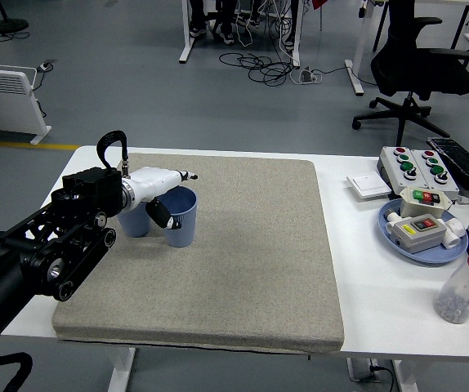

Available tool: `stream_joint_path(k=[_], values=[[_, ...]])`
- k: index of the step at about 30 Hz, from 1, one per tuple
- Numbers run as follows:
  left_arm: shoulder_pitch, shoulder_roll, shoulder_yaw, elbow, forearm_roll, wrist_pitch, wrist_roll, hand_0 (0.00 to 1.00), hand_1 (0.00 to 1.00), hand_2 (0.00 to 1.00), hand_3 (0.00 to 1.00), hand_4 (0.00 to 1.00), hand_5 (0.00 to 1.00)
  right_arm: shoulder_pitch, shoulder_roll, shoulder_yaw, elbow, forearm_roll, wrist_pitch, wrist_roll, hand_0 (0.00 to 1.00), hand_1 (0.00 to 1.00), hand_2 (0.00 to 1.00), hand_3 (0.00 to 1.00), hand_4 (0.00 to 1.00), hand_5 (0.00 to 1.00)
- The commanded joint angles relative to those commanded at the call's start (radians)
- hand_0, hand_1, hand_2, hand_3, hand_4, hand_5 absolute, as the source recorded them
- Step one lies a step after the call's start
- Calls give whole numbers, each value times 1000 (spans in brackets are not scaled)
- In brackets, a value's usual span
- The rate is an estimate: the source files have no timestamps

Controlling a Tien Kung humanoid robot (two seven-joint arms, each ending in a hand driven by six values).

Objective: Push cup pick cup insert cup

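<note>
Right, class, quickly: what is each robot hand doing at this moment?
Left robot hand: at the right blue cup, thumb in front, grasp cannot be told.
Right robot hand: out of view.

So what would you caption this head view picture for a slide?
Robot's left hand reaches over two blue cups standing side by side on a grey mat.

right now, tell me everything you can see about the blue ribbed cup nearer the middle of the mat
The blue ribbed cup looks like matte plastic, tapering towards its base, open mouth up. It stands upright on the grey fabric mat, at its far left part, right beside a second blue cup mostly hidden behind the arm. The left hand reaches over its rim, thumb at its outer wall; a firm grip cannot be confirmed.
</note>
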Motion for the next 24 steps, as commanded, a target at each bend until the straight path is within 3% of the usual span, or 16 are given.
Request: stream_joint_path(k=[1,2,7,8,13,14,19,20,24], values=[[-2,-1,-2,7,-1,-2,-1,763,851,915,943,753,121,0,0,-2,0,2,0,0,725,660,668,585,93,541],[-3,-2,-1,12,1,-3,-4,649,765,807,859,696,81,0,0,-2,0,4,0,0,725,660,669,584,93,541],[-4,-4,-2,26,-1,7,-21,649,765,807,859,696,81,-1,0,-3,0,3,0,1,725,660,669,584,93,541],[-3,-4,0,24,-6,13,-25,600,682,703,760,658,66,-1,0,-3,0,4,0,1,725,661,668,584,93,540],[2,-1,7,15,-25,25,-37,600,682,703,760,658,66,-1,0,-1,0,3,0,2,725,661,668,584,93,540],[3,0,7,13,-29,28,-39,548,583,555,591,552,42,-1,0,0,0,3,0,2,725,661,668,584,94,540],[9,12,9,-16,-47,34,-45,548,583,555,591,552,42,0,-1,1,0,4,0,3,725,661,668,584,94,540],[9,14,9,-21,-49,33,-45,511,544,518,561,505,30,0,-1,1,0,5,0,3,725,660,667,584,95,540],[12,38,4,-78,-67,9,-27,511,544,518,561,505,30,1,0,4,0,5,-1,4,725,660,667,584,95,540]])
